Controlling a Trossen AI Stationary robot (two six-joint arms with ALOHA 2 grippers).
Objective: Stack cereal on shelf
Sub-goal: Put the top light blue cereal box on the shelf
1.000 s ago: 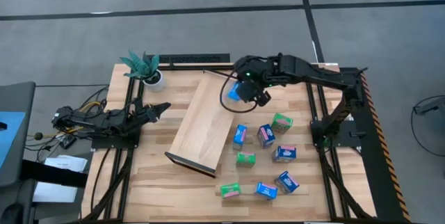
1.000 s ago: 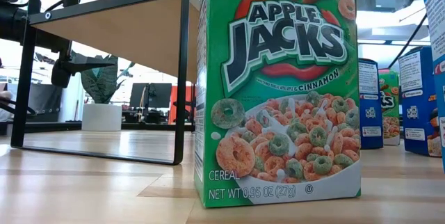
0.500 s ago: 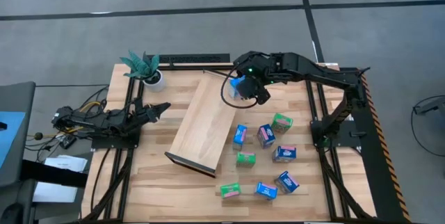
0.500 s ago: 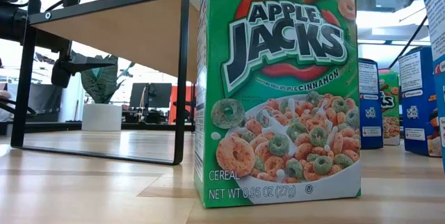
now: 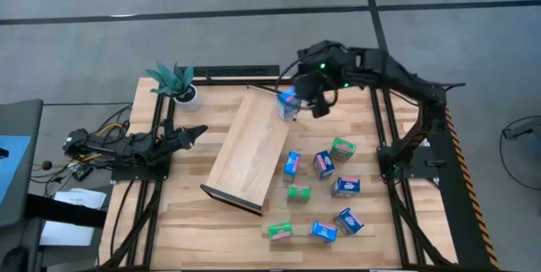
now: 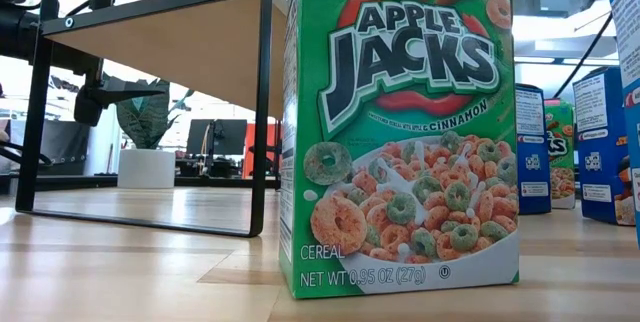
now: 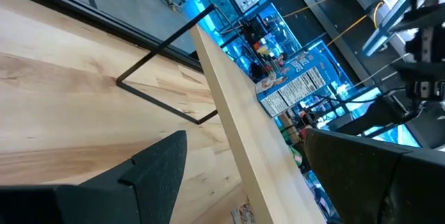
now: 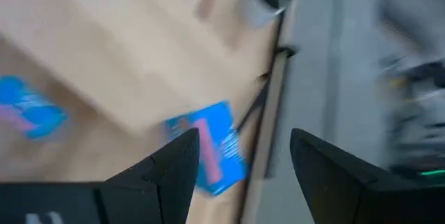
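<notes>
The shelf is a long light-wood board lying slantwise on the table; in the low view the shelf stands raised on black legs. One blue cereal carton stands on the shelf's far end, by its right edge, and shows past my fingers as a blurred carton. My right gripper is open and hangs just right of it, apart from it. Several cartons stand on the table right of the shelf, among them a green one and a blue one. My left gripper waits open at the table's left.
A potted plant stands at the table's far left corner. A green carton stands close before the low camera, with blue cartons behind it. Bare tabletop lies near and left of the shelf.
My right gripper carried the blue carton a little toward the far edge, let go of it on the shelf's far end, and drew back toward the table's right and far side. The carton stays where it was set down.
</notes>
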